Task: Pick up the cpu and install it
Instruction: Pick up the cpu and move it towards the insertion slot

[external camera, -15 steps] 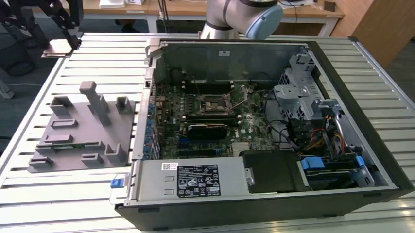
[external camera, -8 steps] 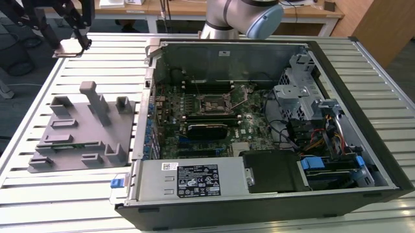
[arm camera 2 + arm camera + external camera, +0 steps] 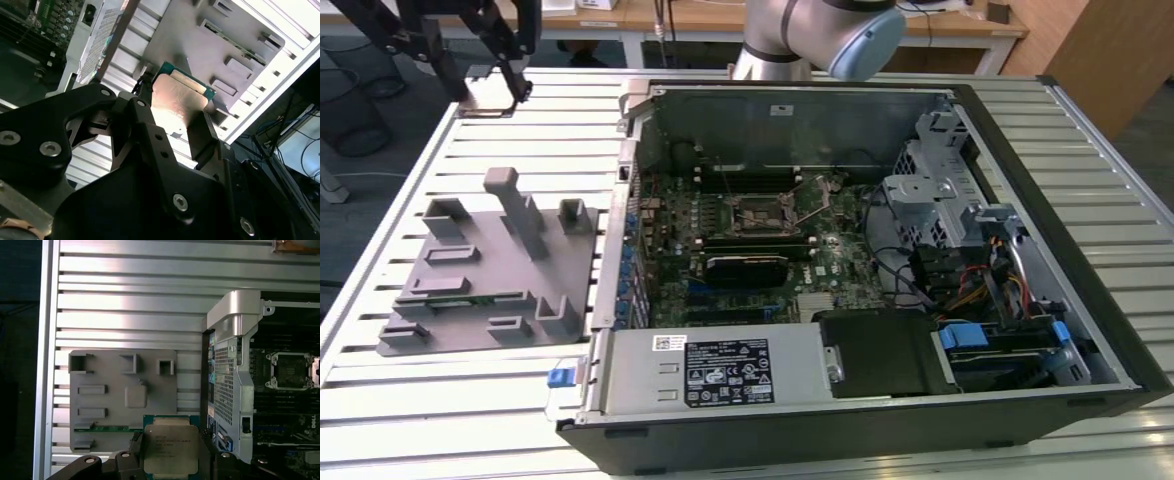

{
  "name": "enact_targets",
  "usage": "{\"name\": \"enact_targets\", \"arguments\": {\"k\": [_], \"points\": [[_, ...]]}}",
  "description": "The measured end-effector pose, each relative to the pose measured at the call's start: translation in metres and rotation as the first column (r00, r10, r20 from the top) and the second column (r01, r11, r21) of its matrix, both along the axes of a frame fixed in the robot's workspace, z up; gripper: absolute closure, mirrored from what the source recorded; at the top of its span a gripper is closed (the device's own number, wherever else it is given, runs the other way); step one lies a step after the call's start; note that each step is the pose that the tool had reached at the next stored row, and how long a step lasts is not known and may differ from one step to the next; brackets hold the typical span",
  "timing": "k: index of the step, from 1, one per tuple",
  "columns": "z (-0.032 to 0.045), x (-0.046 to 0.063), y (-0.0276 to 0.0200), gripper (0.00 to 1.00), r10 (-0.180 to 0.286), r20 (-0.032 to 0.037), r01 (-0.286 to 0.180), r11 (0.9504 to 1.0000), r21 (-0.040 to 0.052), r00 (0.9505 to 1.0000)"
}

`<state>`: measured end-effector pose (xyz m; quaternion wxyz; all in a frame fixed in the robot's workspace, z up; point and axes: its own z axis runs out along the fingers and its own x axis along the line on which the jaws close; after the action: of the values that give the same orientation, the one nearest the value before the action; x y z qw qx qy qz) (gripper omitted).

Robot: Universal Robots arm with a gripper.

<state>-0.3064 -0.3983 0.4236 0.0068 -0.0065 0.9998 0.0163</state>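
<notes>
Jaws clenched on opposite edges of cpu (image 3: 171, 447); gripper (image 3: 171, 460) holds it aloft over slatted table (image 3: 125, 305), near grey fixture plate (image 3: 160, 405), outside open case (image 3: 787, 120). Socket (image 3: 292, 371) well apart. Risks I judge: thin edge grip, chip may slip or tilt; its wall lies between, collision possible; skewed seating bends contacts.

"DELL" can be read inside the case. A black-and-white label (image 3: 728, 371) lies on the power supply (image 3: 634, 388) at the near side. Faint lines of print cross the cpu (image 3: 170, 444) top, too small to make out.
</notes>
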Motion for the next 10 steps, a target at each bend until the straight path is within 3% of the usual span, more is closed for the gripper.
{"name": "enact_targets", "arguments": {"k": [10], "points": [[0.0, 0.029, 0.0003, 0.47, 0.0, 0.0001, 0.0, 1.0, 0.0, 1.0]]}}
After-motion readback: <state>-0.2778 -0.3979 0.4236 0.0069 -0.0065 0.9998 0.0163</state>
